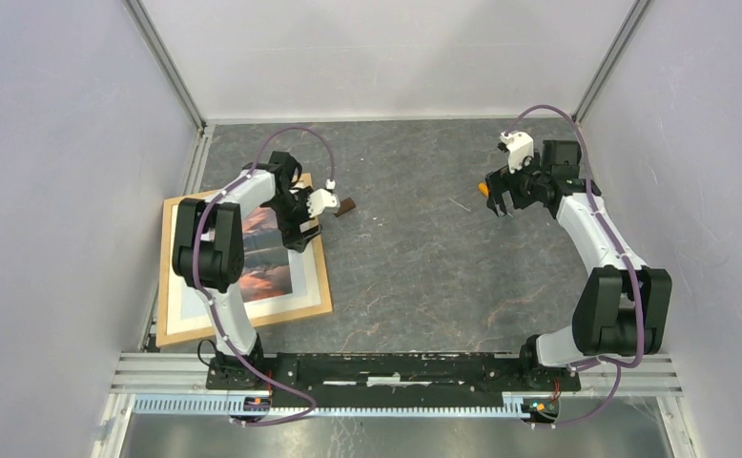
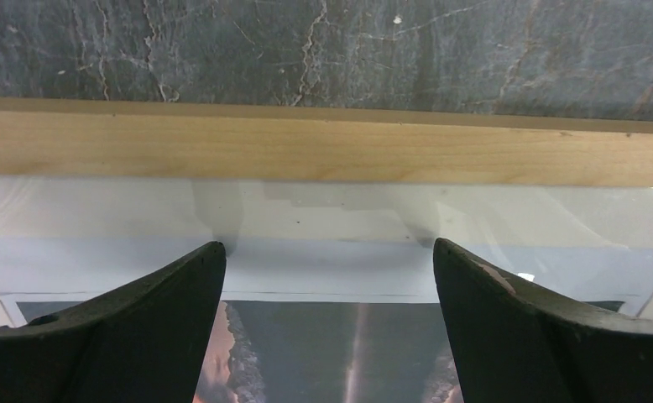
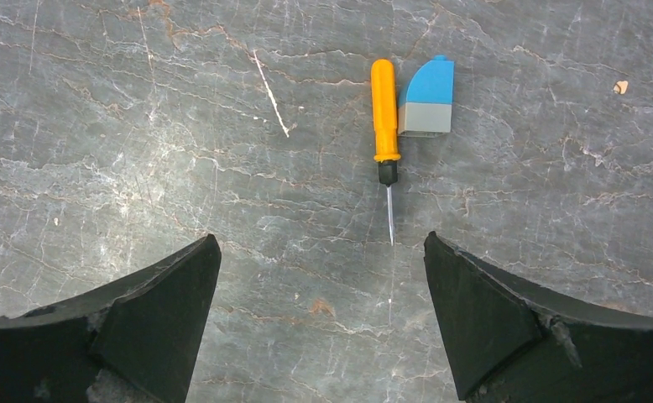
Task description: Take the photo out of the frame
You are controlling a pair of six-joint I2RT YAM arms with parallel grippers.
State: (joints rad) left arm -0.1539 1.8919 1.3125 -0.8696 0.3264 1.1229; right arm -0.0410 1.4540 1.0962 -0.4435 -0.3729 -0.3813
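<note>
flat at table (image 1: pixel 415 258) left: frame (image 1: pixel 253 322), face up, photo (image 1: pixel 270 279) inside it. low over its wood rim and photo's white border: left gripper (image 2: pixel 327 252), jaws spread wide, holding nothing. far right, above table: right gripper (image 3: pixel 323 243), equally wide, empty, with orange screwdriver (image 3: pixel 384 117) just beside blue-grey block (image 3: pixel 428 99) below.

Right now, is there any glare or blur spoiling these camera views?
Left wrist: the shiny surface over the photo mirrors faint grey shapes below the frame rim, with bright glints at right. Right wrist: even light, screwdriver sharp. Top external: evenly lit, soft shadows.
</note>
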